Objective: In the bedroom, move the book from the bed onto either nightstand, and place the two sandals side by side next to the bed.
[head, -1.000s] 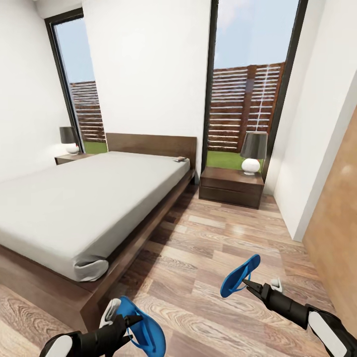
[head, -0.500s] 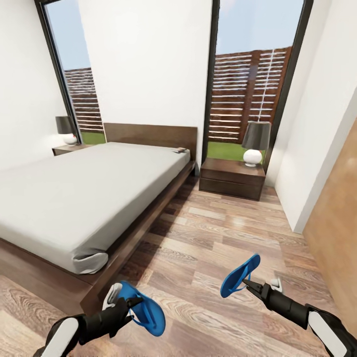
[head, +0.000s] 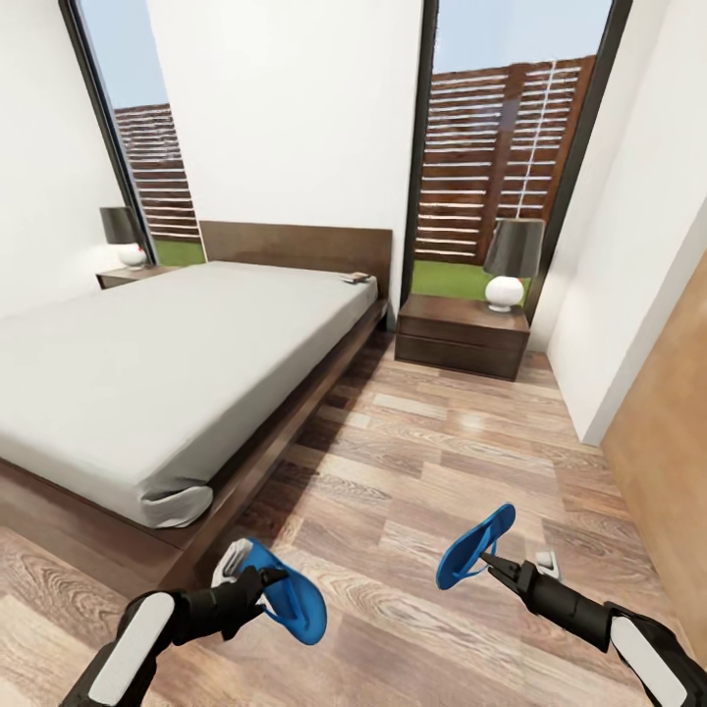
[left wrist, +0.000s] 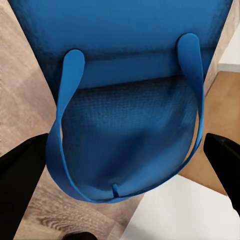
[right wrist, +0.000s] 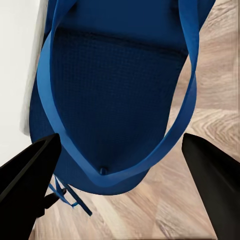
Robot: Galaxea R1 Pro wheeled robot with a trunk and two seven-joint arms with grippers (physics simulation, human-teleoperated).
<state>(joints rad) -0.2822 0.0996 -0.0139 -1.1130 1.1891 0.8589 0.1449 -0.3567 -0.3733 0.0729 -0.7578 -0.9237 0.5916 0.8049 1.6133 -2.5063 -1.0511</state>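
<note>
You find no text you can read anywhere here. The book [head: 356, 278] on the bed [head: 177, 353] sits too far off and too small for its lettering to resolve.

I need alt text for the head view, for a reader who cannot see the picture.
Two black robot grippers each hold a blue sandal above a wood-plank floor: left gripper with one sandal, right gripper with the other sandal. Beyond stand a bed and a nightstand with a lamp.

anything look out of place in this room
Yes: both sandals are off the floor, one in the left claw and one in the right claw. The book lies at the mattress's far corner.
</note>
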